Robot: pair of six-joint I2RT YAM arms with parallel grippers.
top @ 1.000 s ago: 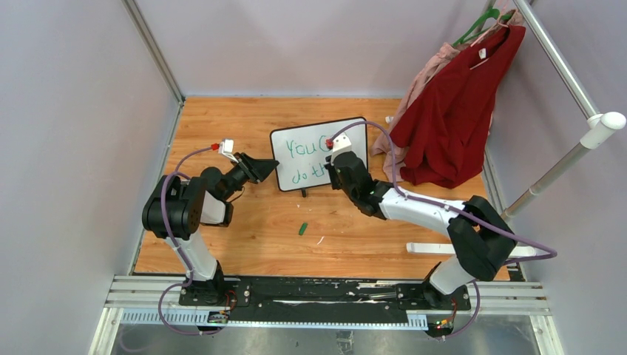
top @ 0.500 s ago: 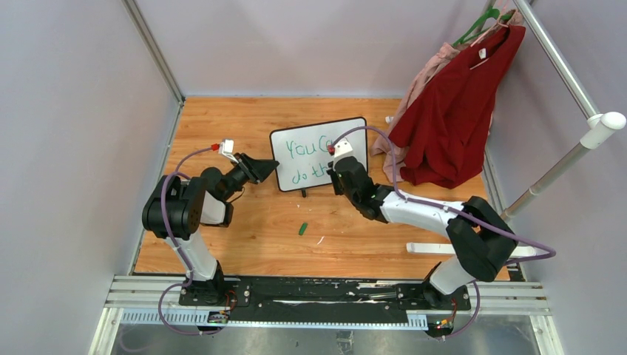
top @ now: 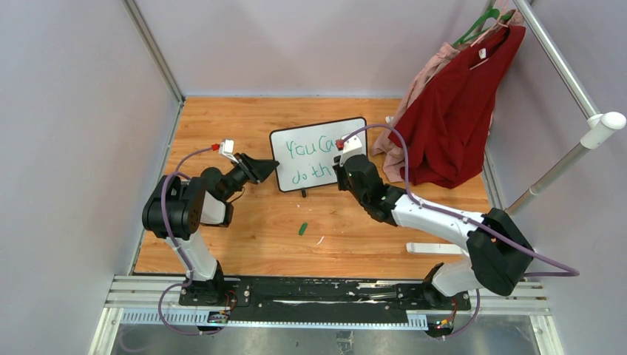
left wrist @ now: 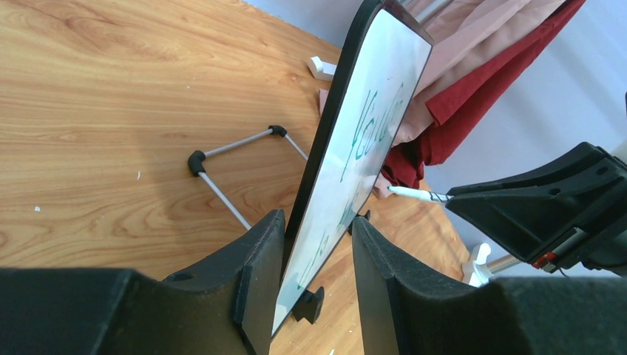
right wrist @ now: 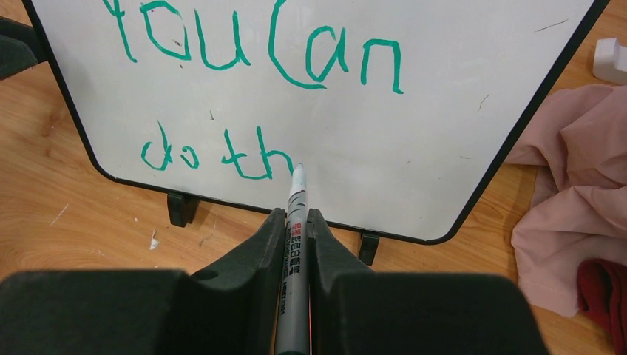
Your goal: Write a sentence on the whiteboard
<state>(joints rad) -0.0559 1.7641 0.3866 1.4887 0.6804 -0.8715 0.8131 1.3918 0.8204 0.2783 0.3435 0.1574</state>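
Note:
The whiteboard point(top: 347, 133) stands tilted at mid table, black-framed, on little black feet. The sentence point(top: 307, 151) in green reads "You Can" above "do th" in the right wrist view point(right wrist: 259, 44). My right gripper point(top: 339, 168) is shut on a grey marker point(right wrist: 296, 207), its tip held just off the board point(right wrist: 458, 111) near the "h". My left gripper point(top: 272, 164) is part open over the board's left edge point(left wrist: 370, 89), one finger point(left wrist: 259, 259) against its back. The marker tip point(left wrist: 414, 194) also shows in the left wrist view.
A green marker cap point(top: 302, 228) lies on the wood in front of the board. Red point(top: 451, 126) and pink point(right wrist: 569, 185) garments hang on a white rack point(top: 562, 166) at right, close to the board. A wire stand point(left wrist: 222, 188) lies behind the board.
My right gripper has slid rightward along the lower line, uncovering more of "Can" and "th". Its elbow has swung right. My left arm has not moved.

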